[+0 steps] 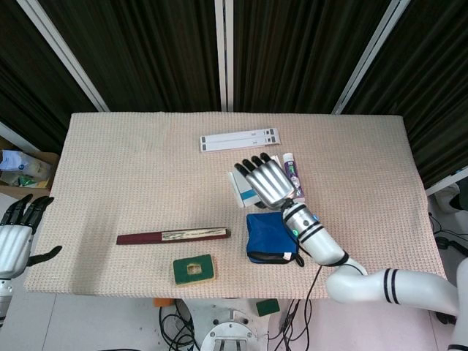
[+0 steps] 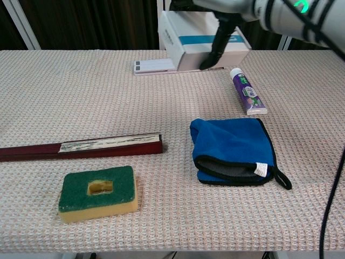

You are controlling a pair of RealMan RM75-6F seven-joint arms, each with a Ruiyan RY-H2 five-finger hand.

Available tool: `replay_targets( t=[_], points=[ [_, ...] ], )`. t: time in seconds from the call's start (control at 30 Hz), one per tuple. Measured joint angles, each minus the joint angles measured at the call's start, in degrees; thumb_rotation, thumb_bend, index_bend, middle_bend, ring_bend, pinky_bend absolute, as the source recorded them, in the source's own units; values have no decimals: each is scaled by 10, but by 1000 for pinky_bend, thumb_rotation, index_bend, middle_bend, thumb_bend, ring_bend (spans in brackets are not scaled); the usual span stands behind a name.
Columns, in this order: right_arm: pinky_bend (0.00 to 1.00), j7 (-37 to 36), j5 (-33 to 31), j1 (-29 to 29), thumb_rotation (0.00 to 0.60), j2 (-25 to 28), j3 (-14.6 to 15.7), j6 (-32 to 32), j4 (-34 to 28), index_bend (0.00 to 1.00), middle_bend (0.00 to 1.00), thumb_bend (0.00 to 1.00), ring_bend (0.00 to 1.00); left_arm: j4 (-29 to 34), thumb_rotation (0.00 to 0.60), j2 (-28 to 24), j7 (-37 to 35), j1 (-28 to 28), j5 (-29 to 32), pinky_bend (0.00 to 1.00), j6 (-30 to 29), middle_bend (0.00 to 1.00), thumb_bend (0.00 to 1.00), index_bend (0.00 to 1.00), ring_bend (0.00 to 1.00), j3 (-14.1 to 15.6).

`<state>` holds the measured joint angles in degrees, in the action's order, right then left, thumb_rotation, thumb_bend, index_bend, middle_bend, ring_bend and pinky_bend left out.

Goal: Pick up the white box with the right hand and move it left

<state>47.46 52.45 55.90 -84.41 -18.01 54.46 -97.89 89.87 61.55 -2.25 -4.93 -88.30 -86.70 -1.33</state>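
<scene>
The white box point(image 1: 242, 187) with a blue stripe point(image 2: 194, 46) hangs in the air above the table, gripped by my right hand point(image 1: 268, 180). In the head view it sits just above the blue cloth point(image 1: 271, 236) and left of the toothpaste tube point(image 1: 294, 172). In the chest view the right hand point(image 2: 226, 16) reaches in from the top right, its dark thumb across the box front. My left hand point(image 1: 16, 234) hangs open off the table's left edge, holding nothing.
A white flat strip point(image 1: 239, 138) lies at the back centre. A dark red folded fan point(image 1: 172, 235) and a green-topped sponge point(image 1: 194, 269) lie at the front left on the woven cloth table point(image 1: 131, 175).
</scene>
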Motion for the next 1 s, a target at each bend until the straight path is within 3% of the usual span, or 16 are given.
replay_targets(
  t=[0.2,0.43,0.53,0.67,0.7,0.8,1.0],
  points=[
    [596,42,-100,85,600,-98,-15,-24,142,755,684,215,558,-8,600,0,-8,1,1,121,2,131,8,108,49,1],
    [573,36,-127,141,600,-180,-9,-60,281,690,638,208,558,-16,600,1,-15,3,6,121,5,139,7,108,49,2],
    [480,8,-112,148,600,-205,1,-75,321,548,506,180,446,-20,600,2,-17,3,7,120,7,143,8,108,49,2],
    [112,-7,-121,156,600,-226,11,-106,354,90,126,39,71,-23,600,2,-21,4,5,121,5,152,8,108,49,2],
    [55,-6,-130,159,600,-229,13,-111,358,29,65,20,24,-24,600,2,-23,5,5,121,3,153,7,108,49,2],
    [3,-5,-147,165,600,-231,15,-117,361,0,1,0,0,-28,600,1,-26,7,7,121,2,154,8,108,49,2],
    [0,-5,-164,165,600,-208,19,-117,327,0,0,0,0,-32,600,3,-29,8,9,121,5,153,8,108,49,3]
  ],
)
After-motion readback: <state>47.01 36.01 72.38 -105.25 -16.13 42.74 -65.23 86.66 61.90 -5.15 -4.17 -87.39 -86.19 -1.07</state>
